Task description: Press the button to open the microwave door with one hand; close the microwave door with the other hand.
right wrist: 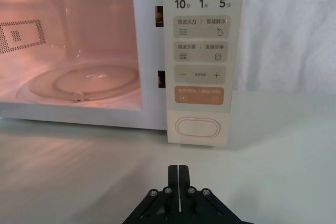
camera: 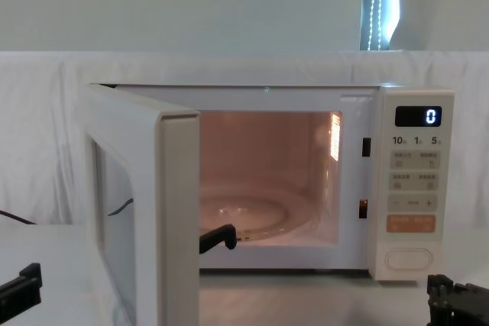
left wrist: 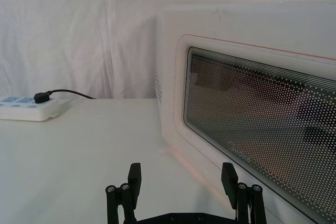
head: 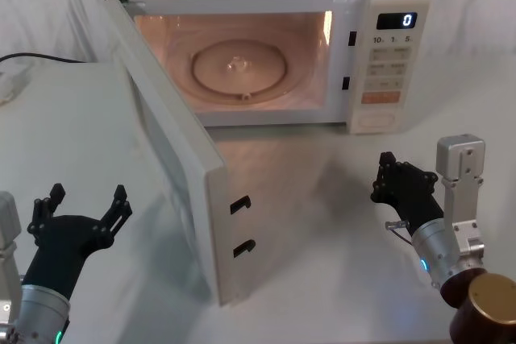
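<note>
Gaping cream microwave door, dotted glass window

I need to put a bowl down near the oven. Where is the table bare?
Bare table lies in front of the microwave, between the open microwave door and the right gripper. Left of the door, table runs bare back to the power strip. The left gripper crowds the door's outer face.

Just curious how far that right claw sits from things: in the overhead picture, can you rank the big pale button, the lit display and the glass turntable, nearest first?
From the right gripper, shut, on the table in front of the control panel:
1. The button, bottom of the panel.
2. The display, top of the panel.
3. The glass turntable, inside the lit cavity, to the left.
</note>
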`<control>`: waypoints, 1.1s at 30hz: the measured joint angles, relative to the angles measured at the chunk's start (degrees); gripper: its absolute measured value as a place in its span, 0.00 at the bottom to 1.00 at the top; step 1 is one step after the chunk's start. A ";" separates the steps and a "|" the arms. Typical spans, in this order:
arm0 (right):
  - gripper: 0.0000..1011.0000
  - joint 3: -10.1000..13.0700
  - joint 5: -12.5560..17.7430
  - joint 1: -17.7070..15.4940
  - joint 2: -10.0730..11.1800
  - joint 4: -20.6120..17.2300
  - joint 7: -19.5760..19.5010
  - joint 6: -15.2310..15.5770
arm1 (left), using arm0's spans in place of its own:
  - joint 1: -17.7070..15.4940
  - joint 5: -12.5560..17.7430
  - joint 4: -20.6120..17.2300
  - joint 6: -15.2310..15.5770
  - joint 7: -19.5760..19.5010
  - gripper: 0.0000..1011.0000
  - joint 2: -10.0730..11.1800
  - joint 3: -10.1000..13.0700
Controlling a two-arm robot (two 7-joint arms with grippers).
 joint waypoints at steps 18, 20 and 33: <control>0.52 0.08 0.00 0.11 0.00 0.12 0.02 0.14 | 0.00 0.00 0.00 0.00 0.00 0.99 0.00 0.00; 0.58 0.08 0.00 0.12 0.00 0.12 0.03 0.15 | 0.00 0.00 0.00 0.00 0.00 0.99 0.00 0.00; 0.94 0.08 0.01 0.14 0.00 0.12 0.03 0.17 | 0.00 0.00 0.00 0.00 0.00 0.99 0.00 0.00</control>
